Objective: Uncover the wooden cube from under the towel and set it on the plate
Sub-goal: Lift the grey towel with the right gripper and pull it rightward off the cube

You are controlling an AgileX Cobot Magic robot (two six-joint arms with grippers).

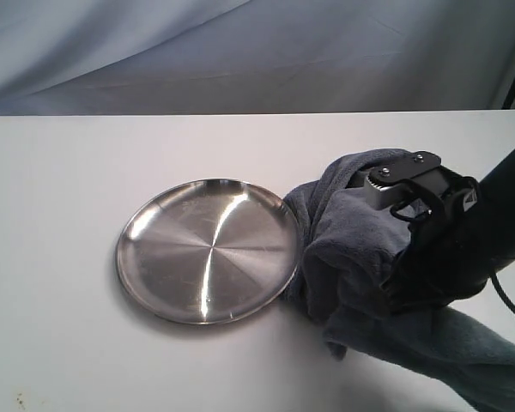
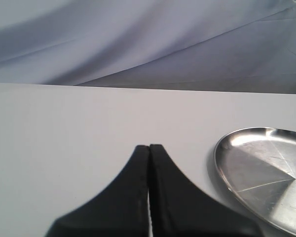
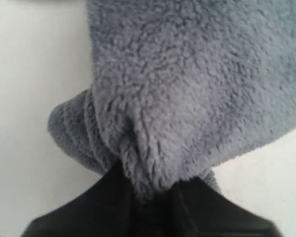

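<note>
The wooden cube is not showing in any view, folks, and where it sits under the cloth I cannot tell. The towel (image 1: 360,257) is heaped in a thick blue-grey mound right around the right gripper (image 3: 153,190). And look at that wrist view: jaws pinched tight on a fluffy fold of fleece, the fold squeezed between them. From the exterior camera the gripper's tips are buried in the mound, and only the wrist hardware shows on top of it. A tail of towel trails back beneath the right arm. Just beside that gripper, on the side toward the left arm, lies the plate (image 1: 208,251), shiny steel, its rim meeting the towel's bulge. The left gripper (image 2: 149,153) hangs over the white table (image 1: 60,189), jaws pressed together and holding nothing, with the plate near it, off to one side.
</note>
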